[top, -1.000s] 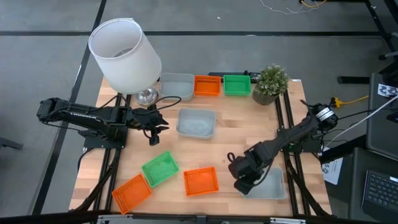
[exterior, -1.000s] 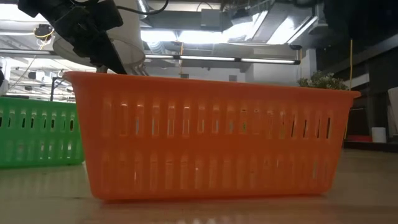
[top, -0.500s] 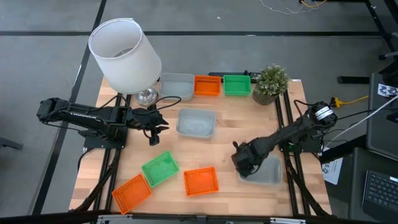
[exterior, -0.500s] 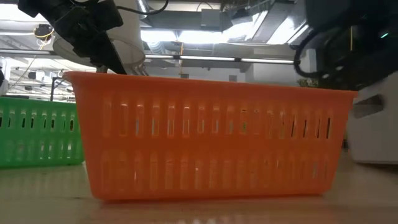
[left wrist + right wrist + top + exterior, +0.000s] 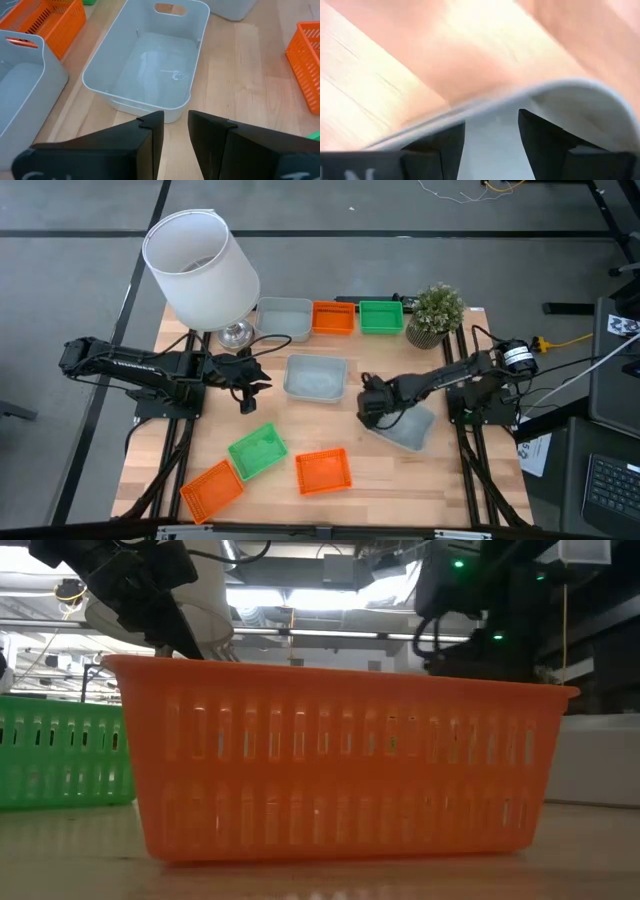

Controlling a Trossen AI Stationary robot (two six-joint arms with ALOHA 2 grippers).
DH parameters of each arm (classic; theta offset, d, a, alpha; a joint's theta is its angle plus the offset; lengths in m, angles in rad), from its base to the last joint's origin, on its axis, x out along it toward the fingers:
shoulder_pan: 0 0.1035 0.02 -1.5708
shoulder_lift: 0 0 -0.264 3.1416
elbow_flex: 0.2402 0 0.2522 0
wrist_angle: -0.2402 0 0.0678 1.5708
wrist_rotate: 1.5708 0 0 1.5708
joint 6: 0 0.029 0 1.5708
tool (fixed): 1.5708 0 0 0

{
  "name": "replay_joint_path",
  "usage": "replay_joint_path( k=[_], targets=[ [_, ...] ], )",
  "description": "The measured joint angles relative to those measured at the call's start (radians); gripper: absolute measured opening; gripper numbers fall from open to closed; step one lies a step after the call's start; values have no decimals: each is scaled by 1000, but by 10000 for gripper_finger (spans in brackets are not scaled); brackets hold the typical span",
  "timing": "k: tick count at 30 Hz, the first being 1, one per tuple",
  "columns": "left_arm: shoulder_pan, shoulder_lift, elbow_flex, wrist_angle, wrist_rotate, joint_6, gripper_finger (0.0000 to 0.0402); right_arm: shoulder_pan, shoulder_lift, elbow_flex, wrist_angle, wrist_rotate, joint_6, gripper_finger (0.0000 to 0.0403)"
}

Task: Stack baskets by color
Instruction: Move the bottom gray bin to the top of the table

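My right gripper [image 5: 372, 405] is right of the table's middle, holding a pale grey basket [image 5: 407, 426] that lies askew beside it. My left gripper [image 5: 245, 385] [image 5: 175, 130] waits open at the left and faces a second grey basket [image 5: 316, 377] [image 5: 150, 65] standing on its bottom at the centre. A grey basket [image 5: 285, 315], an orange one [image 5: 333, 317] and a green one [image 5: 381, 316] stand in a row along the far edge. One green basket [image 5: 258, 451] and two orange ones [image 5: 323, 470] [image 5: 211, 488] sit near the front edge. My right gripper has the grey basket by its end toward the table's left [image 5: 385, 418], coming at it from above with the fingers pointing steeply down. In the right wrist view the rim [image 5: 485, 102] curves across just past the fingertips. Whether the basket is clear of the table does not show.
A large white lampshade [image 5: 200, 270] stands at the far left and a small potted plant [image 5: 435, 313] at the far right. In the low view the orange basket [image 5: 340, 765] fills the foreground. Bare wood lies between the centre basket and the near baskets.
My right gripper has gone from the near right corner toward the table's middle, leftward and toward the far edge, tipping to point more steeply down. The grey basket has come along with it and turned askew. The left arm has kept still.
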Motion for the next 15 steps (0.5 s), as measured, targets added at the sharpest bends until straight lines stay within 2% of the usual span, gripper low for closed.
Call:
replay_joint_path(
  k=[7, 15],
  targets=[
    [0, 0, 0, 0, 0, 0, 80, -83, 0, 0, 187, -38, -196, 185],
    [0, 0, 0, 0, 0, 0, 80, -113, 0, 0, 211, -81, -247, 185]
  ],
)
